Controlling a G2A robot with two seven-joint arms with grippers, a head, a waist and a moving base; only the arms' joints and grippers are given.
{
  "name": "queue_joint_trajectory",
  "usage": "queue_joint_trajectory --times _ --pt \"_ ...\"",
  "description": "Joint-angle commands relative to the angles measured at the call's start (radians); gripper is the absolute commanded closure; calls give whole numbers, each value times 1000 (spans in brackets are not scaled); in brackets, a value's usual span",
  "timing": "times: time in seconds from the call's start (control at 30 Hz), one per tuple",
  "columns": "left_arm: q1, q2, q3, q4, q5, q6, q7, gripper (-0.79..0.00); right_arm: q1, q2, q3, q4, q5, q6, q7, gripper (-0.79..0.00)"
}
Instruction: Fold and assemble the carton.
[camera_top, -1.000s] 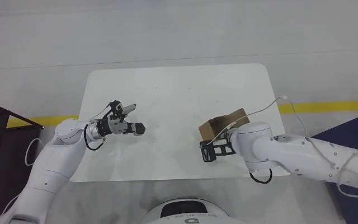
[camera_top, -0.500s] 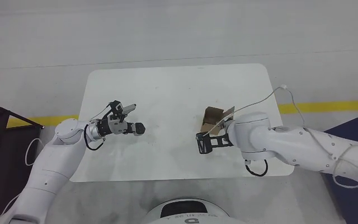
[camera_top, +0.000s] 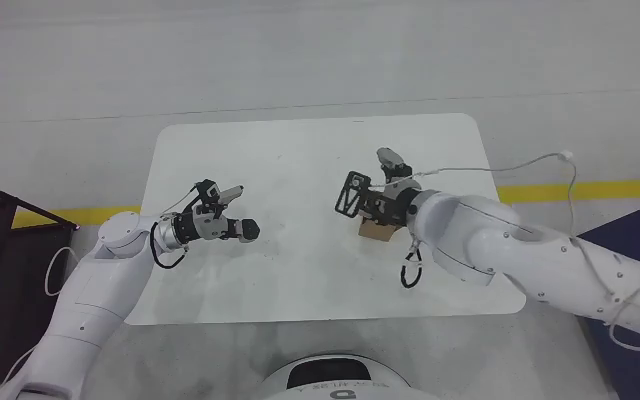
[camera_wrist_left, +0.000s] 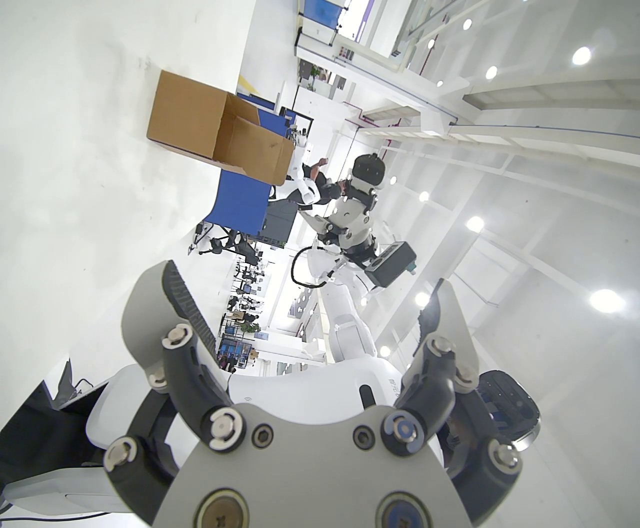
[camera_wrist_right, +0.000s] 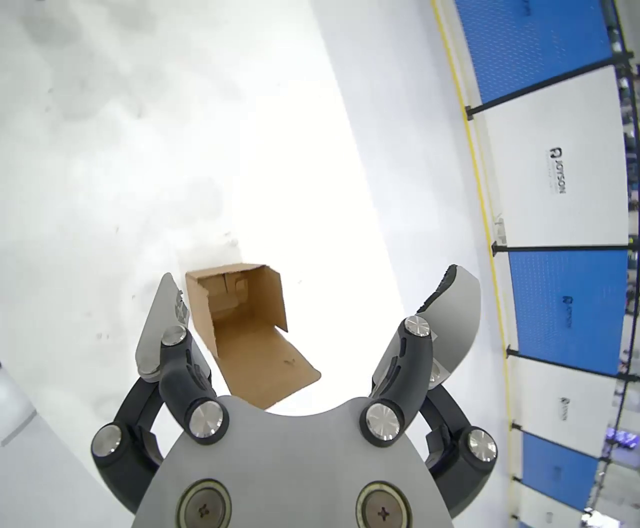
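Carton (camera_top: 377, 228) stands upright on my white surface (camera_top: 300, 160), right of the middle and nearer my body than the far edge. It is plain brown cardboard. In the top view my right wrist covers most of it, so I see just a small brown patch below the wrist. My right wrist view shows the carton (camera_wrist_right: 245, 320) more fully. One end is open and turned toward that camera, one flap sticks up from the rim and another stands up along the side. Inside I can see the folded panels at the far end.

My right pincer (camera_top: 350, 194) is spread wide with nothing between its fingers. It sits just beside the carton on the side toward the far edge of the surface. In its own view the right pincer (camera_wrist_right: 312, 287) frames the open end, and I cannot tell whether either finger touches the cardboard.

My left pincer (camera_top: 245, 210) is also spread open and empty, over the left part of the surface and well apart from the carton. From the left pincer (camera_wrist_left: 305, 290) the carton (camera_wrist_left: 215, 132) shows far off, with its open end facing up.

A yellow line (camera_top: 590, 187) runs across the floor beyond the right edge of the surface.
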Motion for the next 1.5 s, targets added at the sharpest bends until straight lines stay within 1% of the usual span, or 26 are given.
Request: queue_joint_trajectory --times 0.0,0.07,0.17,0.2,0.23,0.6,0.63,0.67,0.77,0.93,1.1,1.23,1.4,1.47 --pt "0 0 0 0 0 0 0 -785 -59 20 23 -3 -4 103 -73 -785" --pt "0 0 0 0 0 0 0 -785 -119 43 56 -12 17 204 -151 -785" --pt "0 0 0 0 0 0 0 -785 -215 72 118 -21 142 374 -284 -785" --pt "0 0 0 0 0 0 0 -785 -246 79 134 -21 192 401 -325 -785" --pt "0 0 0 0 0 0 0 -785 -264 83 142 -18 221 402 -348 -785" --pt "0 0 0 0 0 0 0 -785 -270 83 144 -20 233 395 -359 -785" --pt "0 0 0 0 0 0 0 -785 -284 83 158 -23 272 396 -386 -785" --pt "0 0 0 0 0 0 0 -785 -297 88 179 -20 301 421 -404 -785" --pt "0 0 0 0 0 0 0 -785 -369 111 224 -55 389 466 -436 -785" --pt "0 0 0 0 0 0 0 -785 -482 153 282 -36 493 447 -447 -785" --pt "0 0 0 0 0 0 0 -785 -548 170 322 -15 575 401 -447 -785" --pt "0 0 0 0 0 0 0 -785 -568 170 353 28 646 336 -454 -785" --pt "0 0 0 0 0 0 0 -785 -561 152 381 113 733 232 -454 -785" --pt "0 0 0 0 0 0 0 -785 -558 145 386 140 744 215 -445 -785"
